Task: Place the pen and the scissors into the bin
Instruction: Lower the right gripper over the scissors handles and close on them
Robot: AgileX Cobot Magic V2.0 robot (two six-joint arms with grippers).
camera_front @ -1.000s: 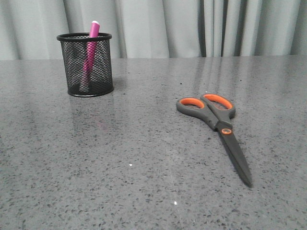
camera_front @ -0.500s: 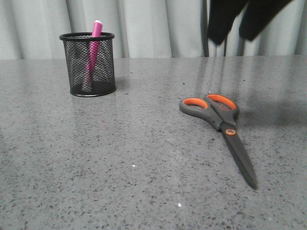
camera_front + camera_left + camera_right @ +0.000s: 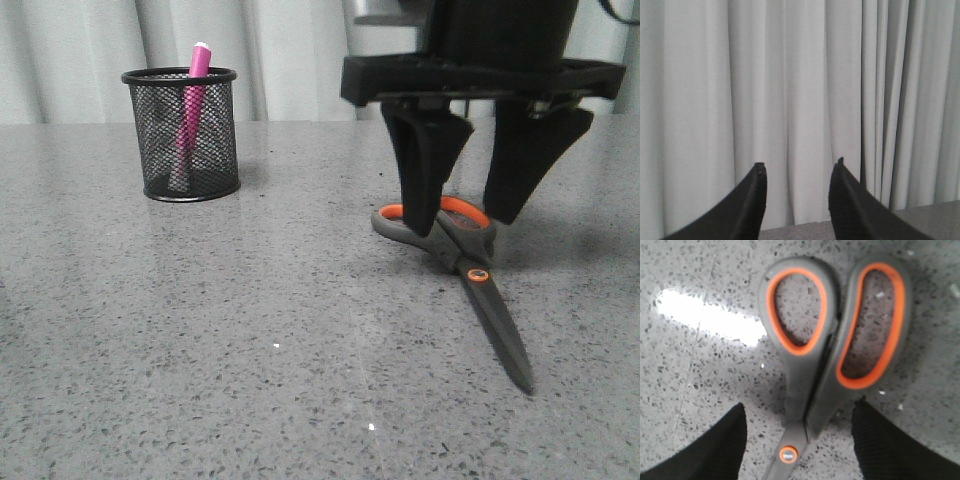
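The scissors (image 3: 480, 290) lie flat and closed on the grey table, orange-lined handles toward the back, blades toward the front. My right gripper (image 3: 467, 228) hangs open just above the handles, one finger on each side. In the right wrist view the scissors (image 3: 825, 370) lie between the fingers of my right gripper (image 3: 800, 407), near the orange pivot. The pink pen (image 3: 192, 105) stands tilted inside the black mesh bin (image 3: 182, 135) at the back left, its tip above the rim. My left gripper (image 3: 800, 167) is open and empty, facing the curtain.
A pale curtain (image 3: 290, 60) hangs behind the table. The speckled grey tabletop (image 3: 250, 330) stretches between the bin and the scissors.
My right gripper has come down from the top of the front view to just above the scissors' handles. The scissors, pen and bin have not moved.
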